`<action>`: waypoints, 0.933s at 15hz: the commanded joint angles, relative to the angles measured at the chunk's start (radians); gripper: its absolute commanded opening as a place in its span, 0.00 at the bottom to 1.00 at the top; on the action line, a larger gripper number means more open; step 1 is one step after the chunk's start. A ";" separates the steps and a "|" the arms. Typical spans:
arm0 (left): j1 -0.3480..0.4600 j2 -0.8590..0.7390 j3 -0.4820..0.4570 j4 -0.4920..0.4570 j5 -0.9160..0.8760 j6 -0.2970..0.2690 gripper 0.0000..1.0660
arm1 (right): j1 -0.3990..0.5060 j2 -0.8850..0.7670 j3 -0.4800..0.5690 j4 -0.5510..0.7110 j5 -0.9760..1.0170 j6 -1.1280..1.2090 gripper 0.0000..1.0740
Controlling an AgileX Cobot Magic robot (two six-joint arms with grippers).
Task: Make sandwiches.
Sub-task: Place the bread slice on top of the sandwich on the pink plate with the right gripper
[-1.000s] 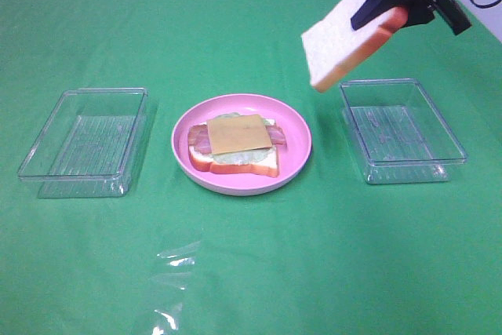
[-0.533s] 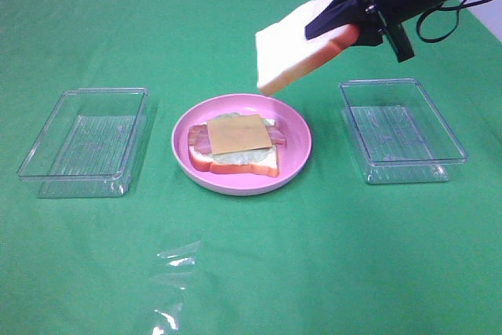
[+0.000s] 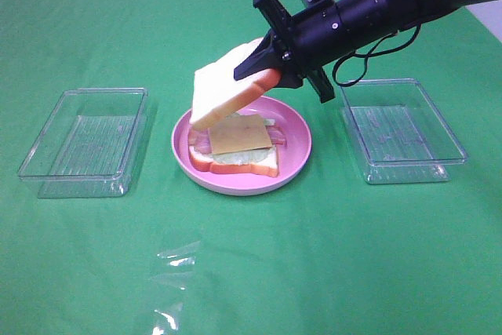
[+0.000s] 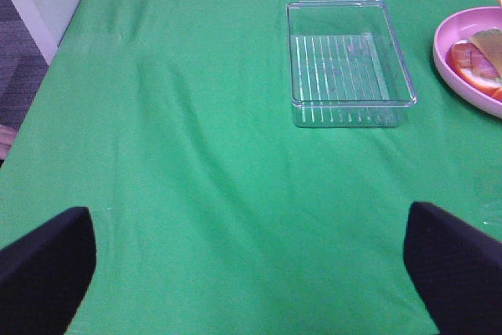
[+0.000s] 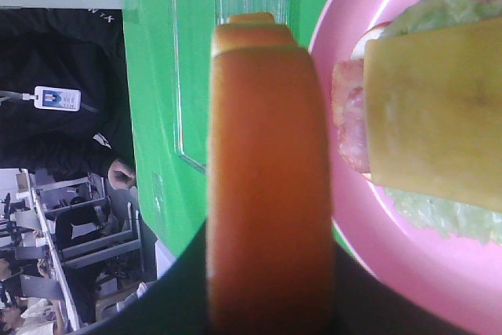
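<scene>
Right jaws clamped on the crust of a tilted bread slice (image 3: 223,90), up in the air above the pink plate (image 3: 294,161). Stack of bread, lettuce, bacon and cheese (image 3: 239,132) on that plate. Left jaws wide apart, holding nothing. Clear trays at 9 o'clock (image 3: 86,140) and 3 o'clock (image 3: 400,127) of the plate, green table (image 3: 314,264) bare at 6 o'clock.

High front overview; wrist views closer; all share plate (image 3: 294,158)
</scene>
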 commanded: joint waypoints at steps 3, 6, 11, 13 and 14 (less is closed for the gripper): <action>0.000 -0.018 0.003 0.000 -0.016 0.000 0.95 | 0.027 0.069 0.003 0.056 -0.060 -0.017 0.00; 0.000 -0.019 0.003 0.000 -0.016 0.000 0.95 | 0.027 0.108 0.003 0.068 -0.080 -0.017 0.00; 0.000 -0.019 0.003 0.000 -0.016 0.000 0.95 | 0.027 0.125 0.003 0.074 -0.090 -0.017 0.00; 0.000 -0.019 0.003 0.000 -0.016 0.000 0.95 | 0.027 0.125 0.003 0.064 -0.088 -0.017 0.15; 0.000 -0.019 0.003 0.000 -0.016 0.000 0.95 | 0.027 0.125 0.003 0.058 -0.079 -0.016 0.26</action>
